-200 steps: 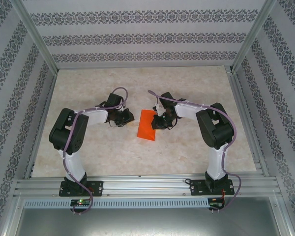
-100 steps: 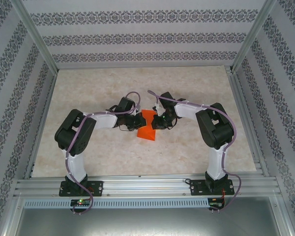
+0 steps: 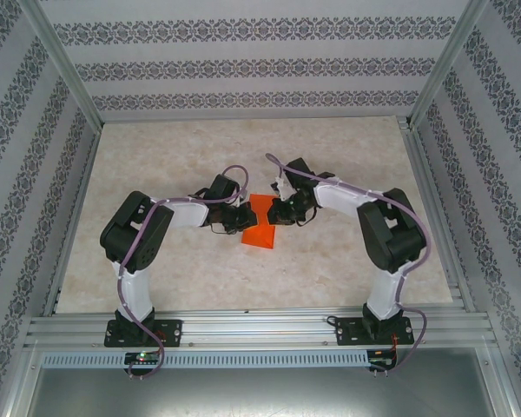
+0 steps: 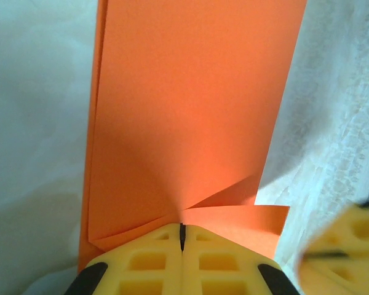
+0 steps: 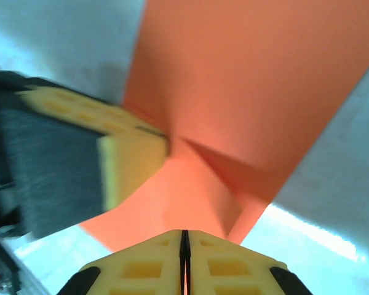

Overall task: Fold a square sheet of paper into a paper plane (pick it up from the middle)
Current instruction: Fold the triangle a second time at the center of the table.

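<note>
Orange-red, one square sheet of paper (image 4: 190,110) is pinched by one clenched gripper: left gripper (image 4: 182,230).

The left pincer (image 4: 182,232) has swung in and closed, apparently pinching the paper (image 4: 190,110) by its edge.

1. Floored by a pale beige marbled desk (image 3: 156,156), matt and evenly lit.
2. Enclosed at back, left and right by white wall panels (image 3: 260,61) papered with dark floral stripes.
3. Framed at the corners by slanting aluminium posts (image 3: 61,61).
4. Bounded at the near edge by grooved aluminium rails (image 3: 260,328), with a slotted strip (image 3: 260,358) just below.
5. Closed beneath by a grey metal panel (image 3: 260,391).
</note>
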